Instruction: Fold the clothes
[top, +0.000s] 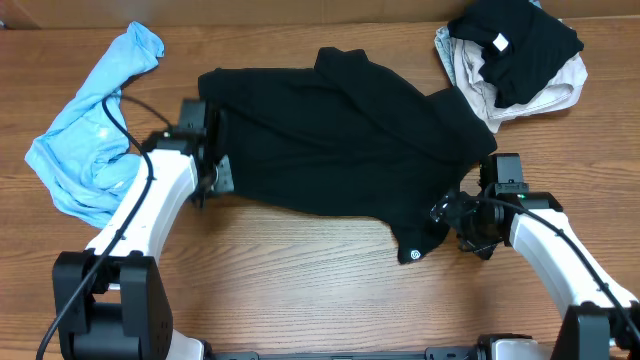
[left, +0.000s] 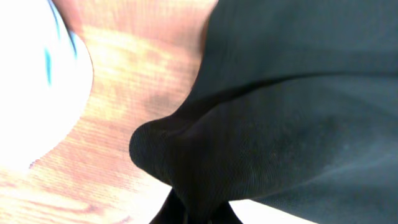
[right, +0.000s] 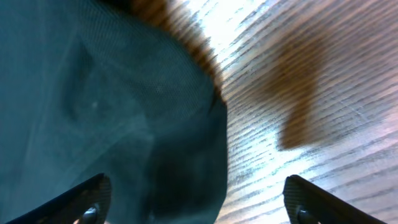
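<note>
Garment: the large black short-sleeved cotton T-shirt lies spread but crumpled in the middle of the wooden counter, between the two arms.
Step in hand: I judge it is the grasping of the shirt's two sides, before the first fold; no neat fold is made yet.
Left gripper: at the shirt's left edge; in the left wrist view a bunch of black cloth seems pinched, but the jaws are hidden, so I cannot tell.
Right gripper: jaws spread, the hem corner lying between them, not yet held.
Next move: probably closing on the hem, then lifting both sides together.
Writing: a small round white logo near the hem, not readable.
Around: a light blue garment at left; a black and cream pile with a white label, unreadable.
</note>
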